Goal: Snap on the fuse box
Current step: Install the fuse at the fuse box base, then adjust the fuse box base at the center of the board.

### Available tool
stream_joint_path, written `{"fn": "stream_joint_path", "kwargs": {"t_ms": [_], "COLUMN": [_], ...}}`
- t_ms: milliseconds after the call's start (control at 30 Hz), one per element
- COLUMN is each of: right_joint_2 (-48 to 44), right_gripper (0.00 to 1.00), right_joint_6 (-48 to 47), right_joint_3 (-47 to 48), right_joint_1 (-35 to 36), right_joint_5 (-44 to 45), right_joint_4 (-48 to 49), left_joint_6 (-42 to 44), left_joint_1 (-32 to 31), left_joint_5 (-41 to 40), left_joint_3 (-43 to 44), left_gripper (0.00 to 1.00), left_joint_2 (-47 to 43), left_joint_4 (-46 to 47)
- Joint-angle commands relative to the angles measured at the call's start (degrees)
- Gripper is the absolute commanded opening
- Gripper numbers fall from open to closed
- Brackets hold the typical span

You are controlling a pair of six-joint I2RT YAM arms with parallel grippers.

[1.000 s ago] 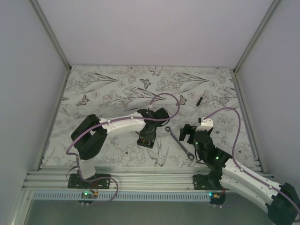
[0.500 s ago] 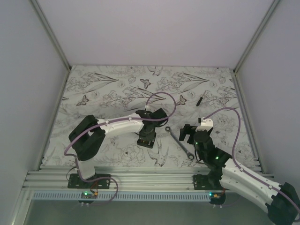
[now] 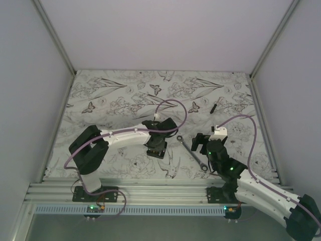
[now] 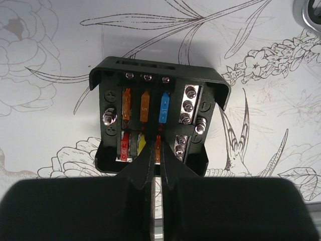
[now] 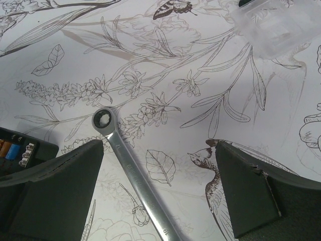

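The fuse box (image 4: 158, 88) is a black square box with no lid on, showing orange, blue, red and yellow fuses. It lies on the patterned mat under my left gripper (image 3: 156, 145). In the left wrist view the left gripper (image 4: 156, 153) is shut, with its tips over the box's near row of fuses, by an orange fuse. A corner of the box shows in the right wrist view (image 5: 15, 150). My right gripper (image 3: 202, 142) is open and empty, and its jaws (image 5: 160, 168) stand either side of the wrench's handle, above the mat.
A silver wrench (image 3: 193, 152) lies between the two grippers, ring end towards the box (image 5: 103, 119). A clear plastic piece (image 5: 281, 25) lies farther back on the mat. A small black stick (image 3: 213, 107) lies at the back right. Grey walls close in the mat.
My left arm's elbow has swung left and lower. Its gripper has shifted slightly left over the fuse box. The right arm has hardly moved.
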Motion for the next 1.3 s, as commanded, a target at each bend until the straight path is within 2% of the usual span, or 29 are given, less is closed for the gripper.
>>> {"fn": "stream_joint_path", "kwargs": {"t_ms": [0,33,233,333,533,633,700,833,1267], "right_joint_2": [0.2,0.3,3.1,5.7,12.1,14.0,15.5,17.6,25.5], "right_gripper": [1.00,1.00,1.00,1.00,0.92,0.89,0.87,0.87,0.81], "right_joint_6": [-0.6,-0.7,-1.4,-1.8,-0.5,0.7,1.4,2.4,2.3], "right_joint_3": [0.5,0.7,3.4,5.9,11.8,13.0,13.6,15.1,20.8], "right_joint_1": [-0.4,-0.4,-0.3,-0.3,1.0,1.5,1.9,2.9,6.0], "right_joint_5": [-0.5,-1.2,-7.2,-10.7,-16.5,-18.5,-19.8,-20.4,-21.1], "right_joint_4": [1.8,1.6,0.9,-0.5,-4.0,-4.1,-3.8,-4.0,-5.0], "left_joint_6": [2.4,2.9,5.6,6.1,2.3,1.6,1.6,3.1,2.3], "left_joint_1": [-1.2,-1.4,-1.6,-1.2,4.3,8.8,12.0,15.6,16.1], "left_joint_5": [0.7,0.9,1.8,1.1,3.0,6.0,7.4,9.2,16.4], "left_joint_3": [-1.9,-0.7,6.5,6.9,-3.1,-9.7,-13.1,-16.4,-18.3], "left_gripper": [0.00,0.02,0.38,0.50,0.58,0.53,0.40,0.26,0.14], "left_joint_2": [4.2,3.4,-2.0,-6.1,-15.3,-19.8,-21.7,-21.8,-11.5], "left_joint_4": [-4.9,-4.8,-4.8,-4.8,-4.7,-3.1,-2.3,-1.0,8.6]}}
